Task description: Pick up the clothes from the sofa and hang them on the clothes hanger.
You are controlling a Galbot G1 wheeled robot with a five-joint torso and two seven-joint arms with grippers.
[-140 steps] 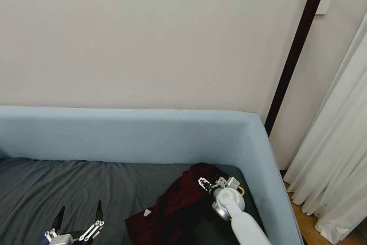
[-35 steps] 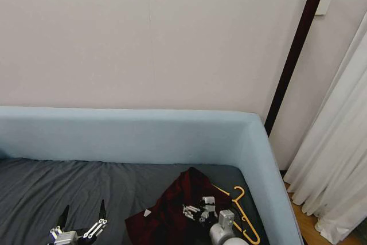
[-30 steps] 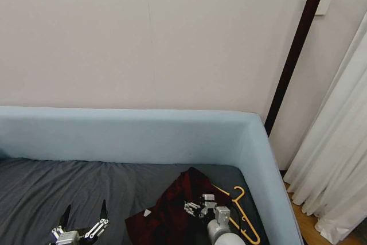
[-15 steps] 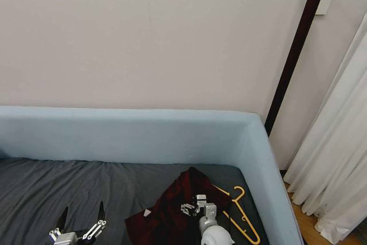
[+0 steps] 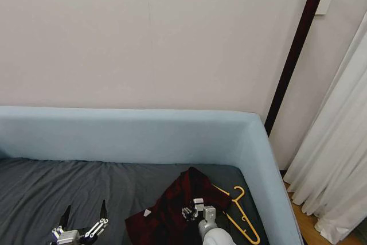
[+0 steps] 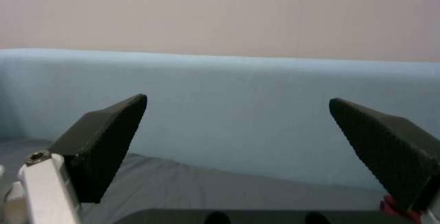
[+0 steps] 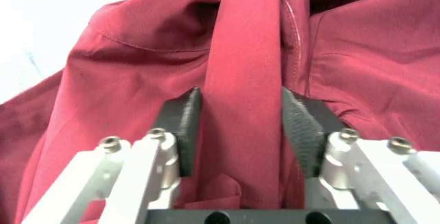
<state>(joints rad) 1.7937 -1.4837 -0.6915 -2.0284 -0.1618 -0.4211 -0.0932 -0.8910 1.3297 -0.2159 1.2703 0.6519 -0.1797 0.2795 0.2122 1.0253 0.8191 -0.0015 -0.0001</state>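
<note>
Head view: the left gripper hangs by the sofa's near edge, fingers wide open and empty. The right gripper's fingers are closing around a fold of the red clothes, which lie near the sofa's back right corner, beside an orange hanger.

The garment between the right gripper's closing pads is matt red woven cloth with stitched seams. The pads are black and finely ribbed, on bare silvery metal fingers. Beside that gripper, the orange hanger looks like smooth, faintly glossy plastic.
</note>
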